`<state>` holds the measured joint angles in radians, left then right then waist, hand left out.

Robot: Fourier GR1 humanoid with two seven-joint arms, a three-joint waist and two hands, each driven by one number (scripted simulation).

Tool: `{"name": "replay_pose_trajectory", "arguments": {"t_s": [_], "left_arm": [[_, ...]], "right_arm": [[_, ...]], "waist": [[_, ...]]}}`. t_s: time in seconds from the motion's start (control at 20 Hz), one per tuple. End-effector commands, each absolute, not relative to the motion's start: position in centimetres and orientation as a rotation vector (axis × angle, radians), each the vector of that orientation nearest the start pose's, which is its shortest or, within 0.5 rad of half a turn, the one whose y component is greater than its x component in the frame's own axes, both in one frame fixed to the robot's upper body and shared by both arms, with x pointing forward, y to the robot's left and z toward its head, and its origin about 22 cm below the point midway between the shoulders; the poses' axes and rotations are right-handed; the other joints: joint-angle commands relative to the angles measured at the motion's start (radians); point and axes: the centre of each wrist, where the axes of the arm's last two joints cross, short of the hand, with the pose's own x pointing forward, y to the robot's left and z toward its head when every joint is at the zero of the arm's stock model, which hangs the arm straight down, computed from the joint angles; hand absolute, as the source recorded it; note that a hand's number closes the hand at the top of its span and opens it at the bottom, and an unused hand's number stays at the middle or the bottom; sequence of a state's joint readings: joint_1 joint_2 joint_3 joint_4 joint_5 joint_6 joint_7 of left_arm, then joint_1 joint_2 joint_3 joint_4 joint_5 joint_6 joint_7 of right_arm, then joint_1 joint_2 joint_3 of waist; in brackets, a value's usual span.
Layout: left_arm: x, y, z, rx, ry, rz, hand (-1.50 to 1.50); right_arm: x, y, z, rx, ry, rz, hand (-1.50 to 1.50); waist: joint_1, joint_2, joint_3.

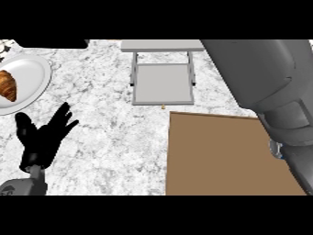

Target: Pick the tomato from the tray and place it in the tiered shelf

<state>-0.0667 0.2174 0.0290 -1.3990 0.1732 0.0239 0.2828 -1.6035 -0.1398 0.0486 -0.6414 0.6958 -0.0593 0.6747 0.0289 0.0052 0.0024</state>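
You have no readable writing or label anywhere here. Your left hand rests at the lower left, fingers straight and spread, holding nothing, just below the white plate with the croissant. Your right forearm crosses the view's right side, over the brown tray; its hand is out of view. The tomato cannot be seen. The grey tiered shelf stands on the marble surface beyond the tray.
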Motion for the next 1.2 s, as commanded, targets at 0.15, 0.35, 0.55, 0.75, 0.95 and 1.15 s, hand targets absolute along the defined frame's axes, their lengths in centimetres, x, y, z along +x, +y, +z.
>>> {"name": "replay_pose_trajectory", "arguments": {"t_s": [0.15, 0.35, 0.55, 0.75, 0.95, 1.15], "left_arm": [[24.7, 27.9, -3.5, 0.066, -1.123, 0.021, 0.00], [25.8, 28.8, -2.2, 0.067, -1.128, 0.021, 0.00], [24.7, 28.8, -3.0, 0.086, -1.114, 0.016, 0.00], [26.5, 26.8, -3.5, 0.073, -1.128, 0.020, 0.00], [24.5, 27.4, -2.9, 0.084, -1.124, -0.001, 0.00], [25.4, 29.3, -2.3, 0.067, -1.134, 0.013, 0.00]], "right_arm": [[43.8, -3.6, 34.1, -0.899, -1.616, 0.640, 1.50], [44.4, -5.1, 35.3, -0.877, -1.648, 0.660, 1.50], [45.1, -5.9, 34.4, -0.863, -1.647, 0.664, 1.50], [44.2, -3.0, 35.0, -0.944, -1.614, 0.737, 1.50], [44.5, -3.7, 33.8, -0.793, -1.641, 0.407, -1.50], [45.0, -5.9, 34.6, -0.693, -1.687, 0.295, -1.50]], "waist": [[0.003, 0.004, -0.004], [0.002, 0.005, -0.004], [0.004, 0.005, -0.004], [-0.002, 0.007, -0.005], [0.001, 0.001, -0.003], [0.001, 0.005, -0.003]]}}
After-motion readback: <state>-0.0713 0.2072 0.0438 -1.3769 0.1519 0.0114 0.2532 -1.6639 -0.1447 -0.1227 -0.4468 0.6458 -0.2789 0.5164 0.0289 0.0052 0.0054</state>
